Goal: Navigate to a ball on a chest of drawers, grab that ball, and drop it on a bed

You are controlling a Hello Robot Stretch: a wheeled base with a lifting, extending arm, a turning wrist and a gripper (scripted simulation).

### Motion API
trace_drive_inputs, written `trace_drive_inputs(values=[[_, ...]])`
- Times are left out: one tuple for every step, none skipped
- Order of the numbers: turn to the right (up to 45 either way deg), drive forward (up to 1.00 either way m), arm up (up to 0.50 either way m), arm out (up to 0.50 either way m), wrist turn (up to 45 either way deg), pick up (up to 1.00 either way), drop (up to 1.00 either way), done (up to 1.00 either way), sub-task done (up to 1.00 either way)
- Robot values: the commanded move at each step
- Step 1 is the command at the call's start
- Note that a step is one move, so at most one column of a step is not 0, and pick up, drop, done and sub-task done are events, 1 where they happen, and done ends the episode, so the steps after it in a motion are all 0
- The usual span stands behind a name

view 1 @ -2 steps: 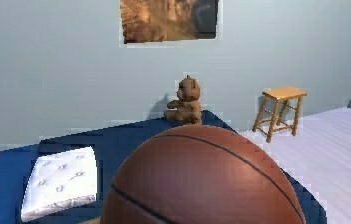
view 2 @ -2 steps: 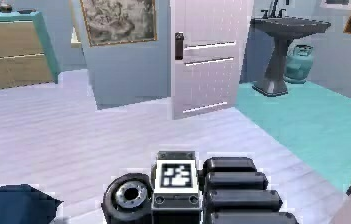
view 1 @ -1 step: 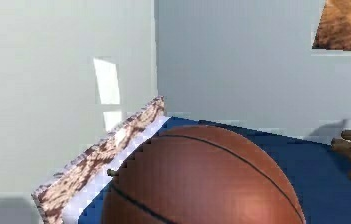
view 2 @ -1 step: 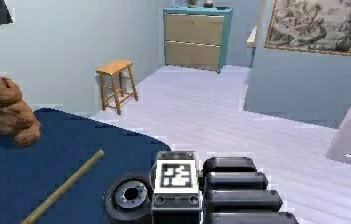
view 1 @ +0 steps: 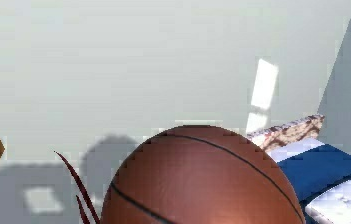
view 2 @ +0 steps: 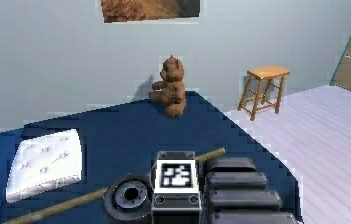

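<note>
A brown basketball with black seams looms very close at the bottom of the forward view. To its right lies a bed with a navy cover and pale pillows. In the arm side view the navy bed spreads across the middle. Low over it the arm's end shows a white marker square, and left of that sits the gripper's dark round body. Its far end is not clear, so I cannot tell whether it holds anything.
A brown teddy bear sits at the bed's far edge, and a white pillow lies at the left. A long brown stick lies on the cover. A wooden stool stands on the pale floor. A picture hangs above.
</note>
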Motion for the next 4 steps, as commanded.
trace_drive_inputs(values=[[0.0, 0.0, 0.0, 0.48, 0.0, 0.0, 0.0, 0.0, 0.0], [0.0, 0.0, 0.0, 0.0, 39.0, 0.0, 0.0, 0.0, 0.0], [0.0, 0.0, -0.32, 0.0, 0.0, 0.0, 0.0, 0.0, 0.0], [0.0, 0.0, -0.32, 0.0, 0.0, 0.0, 0.0, 0.0, 0.0]])
